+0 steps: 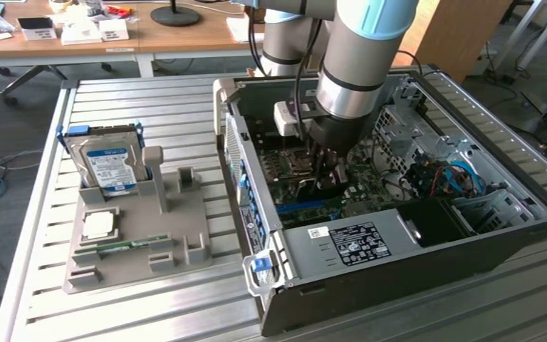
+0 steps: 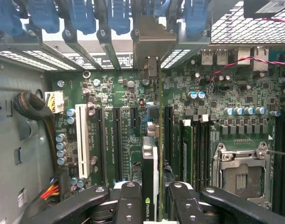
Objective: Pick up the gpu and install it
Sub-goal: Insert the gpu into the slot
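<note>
We have the black two-fingered gripper point(image 2: 151, 205) clamped on the thin green gpu card with its black fan cover point(image 2: 150, 163), held edge-on over the green motherboard point(image 2: 217, 130) inside the open black computer case point(image 1: 501, 235). In our judgement, seating it well means keeping the card upright, its silver end bracket in line with the rear opening. We count one gpu, one gripper, one silver hard drive with a blue-white label point(image 1: 107, 167) and one grey parts holder point(image 1: 140, 242).
</note>
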